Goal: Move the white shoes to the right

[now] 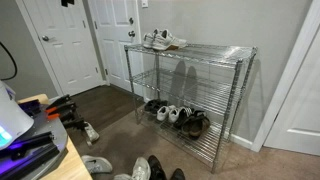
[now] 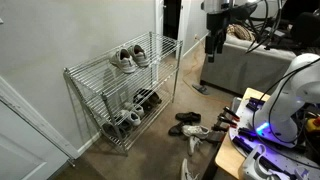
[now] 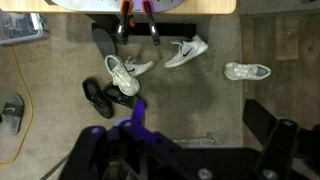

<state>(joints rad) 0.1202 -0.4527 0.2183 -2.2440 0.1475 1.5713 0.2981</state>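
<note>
End effector: the end effector (image 3: 190,150) was spread wide, nothing between its fingers, looking down on the floor; in an exterior view (image 2: 213,42) it hung high, well apart from the rack.
White shoes: the white shoes (image 1: 163,40) sat side by side on the top shelf of the wire rack (image 1: 215,52), near one end and untouched.
Progress: apparently not begun; the approach, the grasp and the shift to the right all remained.
Lower shelf: other shoes (image 1: 175,115) sat on the bottom tier.
Floor: brown carpet (image 3: 200,95) was strewn with loose shoes (image 3: 123,72).
Worktop: the tan edge of the worktop (image 3: 215,6) lay beside the robot.
Room: white panelled doors (image 1: 65,40), pale walls and a grey sofa (image 2: 235,65).
</note>
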